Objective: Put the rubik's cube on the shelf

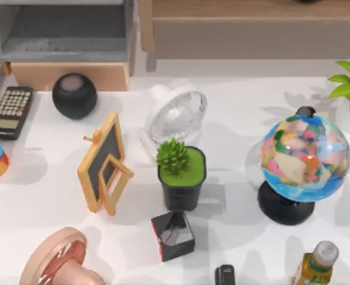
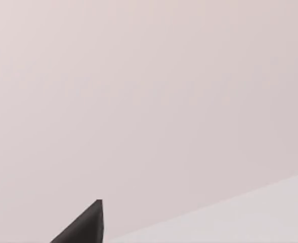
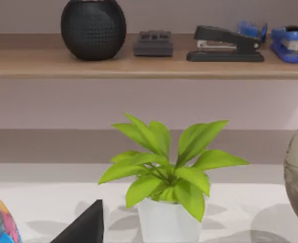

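The rubik's cube is out of view. The shelf (image 1: 240, 9) is a long light-wood board along the back of the top view, with a beige-brown panel (image 1: 252, 38) under it. The right wrist view faces the shelf (image 3: 32, 63) from low over the table. One dark fingertip (image 3: 85, 225) of my right gripper pokes into that view. A like fingertip (image 2: 85, 225) of my left gripper stands before a plain pale wall in the left wrist view.
On the shelf sit a black speaker (image 3: 93, 28) and staplers (image 3: 224, 43). The table holds a leafy plant (image 3: 169, 177), globe (image 1: 305, 160), black-potted succulent (image 1: 180, 175), black-grey cube with a red side (image 1: 173, 236), white fan (image 1: 176, 116), chalkboard easel (image 1: 103, 163) and grey cubby (image 1: 62, 29).
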Action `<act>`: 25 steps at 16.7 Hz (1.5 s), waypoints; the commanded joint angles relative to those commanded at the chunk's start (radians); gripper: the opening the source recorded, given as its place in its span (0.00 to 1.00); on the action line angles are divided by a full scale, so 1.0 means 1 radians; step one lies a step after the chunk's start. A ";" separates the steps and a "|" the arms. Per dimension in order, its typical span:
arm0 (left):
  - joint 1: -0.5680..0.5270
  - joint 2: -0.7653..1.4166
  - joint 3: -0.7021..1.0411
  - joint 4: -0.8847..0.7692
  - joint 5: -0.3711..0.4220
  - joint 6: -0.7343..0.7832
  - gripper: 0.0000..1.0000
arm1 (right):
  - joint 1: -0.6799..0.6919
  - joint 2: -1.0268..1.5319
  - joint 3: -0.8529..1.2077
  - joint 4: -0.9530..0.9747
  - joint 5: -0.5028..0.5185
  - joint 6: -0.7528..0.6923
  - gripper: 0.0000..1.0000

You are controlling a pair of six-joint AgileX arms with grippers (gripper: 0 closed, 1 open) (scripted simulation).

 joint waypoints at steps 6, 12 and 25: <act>-0.182 0.147 0.437 -0.665 -0.112 -0.231 1.00 | 0.000 0.000 0.000 0.000 0.000 0.000 1.00; -0.339 0.313 0.737 -1.150 -0.186 -0.410 1.00 | 0.000 0.000 0.000 0.000 0.000 0.000 1.00; -0.393 0.385 0.796 -1.294 -0.213 -0.475 1.00 | 0.000 0.000 0.000 0.000 0.000 0.000 1.00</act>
